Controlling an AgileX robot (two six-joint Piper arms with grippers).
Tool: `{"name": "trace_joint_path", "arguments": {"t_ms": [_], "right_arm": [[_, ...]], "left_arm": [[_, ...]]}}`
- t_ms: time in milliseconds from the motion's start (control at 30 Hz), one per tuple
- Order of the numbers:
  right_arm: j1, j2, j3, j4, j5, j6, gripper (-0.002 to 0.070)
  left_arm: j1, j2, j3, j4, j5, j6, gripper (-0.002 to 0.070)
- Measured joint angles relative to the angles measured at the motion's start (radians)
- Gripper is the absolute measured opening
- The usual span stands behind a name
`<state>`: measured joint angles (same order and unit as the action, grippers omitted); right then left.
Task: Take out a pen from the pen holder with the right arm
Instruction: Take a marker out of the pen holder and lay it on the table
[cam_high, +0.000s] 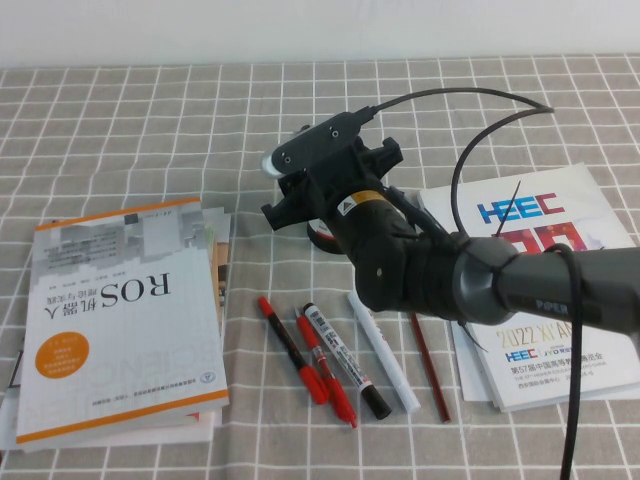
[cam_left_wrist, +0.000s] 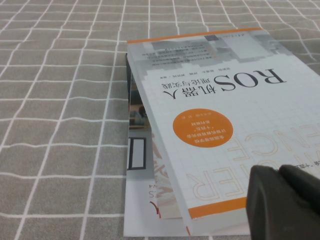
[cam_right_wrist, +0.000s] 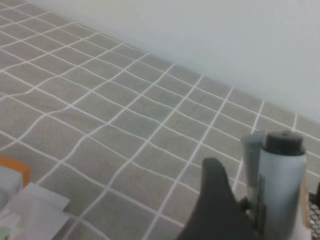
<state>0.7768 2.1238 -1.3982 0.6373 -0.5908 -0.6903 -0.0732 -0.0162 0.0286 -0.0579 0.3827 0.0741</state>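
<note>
Your right arm (cam_high: 520, 290) comes in from the right edge of the high view, reaching left over the desk (cam_high: 130, 130) and its grey checked cloth; at its end the right gripper (cam_high: 330, 185) hangs directly above the pen holder (cam_high: 322, 238), of which you see only a sliver of rim beneath it; the gripper is released, jaws spread wide; in the right wrist view a grey pen (cam_right_wrist: 280, 190) with a black cap stands upright just beside one dark finger (cam_right_wrist: 215, 200), between the jaws but not pinched, with a scrap of black mesh at its foot; back from the gripper, on the robot's side, loose pens lie side by side on the cloth: a red pen (cam_high: 292, 350), a second red pen (cam_high: 335, 385), a black-and-white marker (cam_high: 345, 355), a white pen (cam_high: 385, 355) and a thin dark-red pencil (cam_high: 430, 370); well off to the gripper's left a white-and-orange ROS book (cam_high: 125, 310) lies on a stack of other booklets; to the gripper's right, partly under the arm, lie the HEEC brochures (cam_high: 520, 210); the left gripper (cam_left_wrist: 279, 175) does not show in the high view; its own wrist view has it hovering over the orange-banded end of the ROS book, clenched, its two dark tips pressed together.
</note>
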Motion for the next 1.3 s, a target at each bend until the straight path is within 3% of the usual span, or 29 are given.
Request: {"name": "trace_joint_path", "arguments": {"t_ms": [567, 1067, 1300], "right_arm": [[-0.006, 0.034, -0.032, 0.028, -0.004, -0.01, 0.0288], [-0.01, 0.033, -0.037, 0.031, -0.004, -0.01, 0.0118], [-0.01, 0.033, -0.037, 0.031, -0.004, -0.01, 0.011]], "left_arm": [[0.0, 0.0, 0.0, 0.0, 0.0, 0.0, -0.0003], [0.0, 0.0, 0.0, 0.0, 0.0, 0.0, -0.0003], [0.0, 0.0, 0.0, 0.0, 0.0, 0.0, -0.0003]]}}
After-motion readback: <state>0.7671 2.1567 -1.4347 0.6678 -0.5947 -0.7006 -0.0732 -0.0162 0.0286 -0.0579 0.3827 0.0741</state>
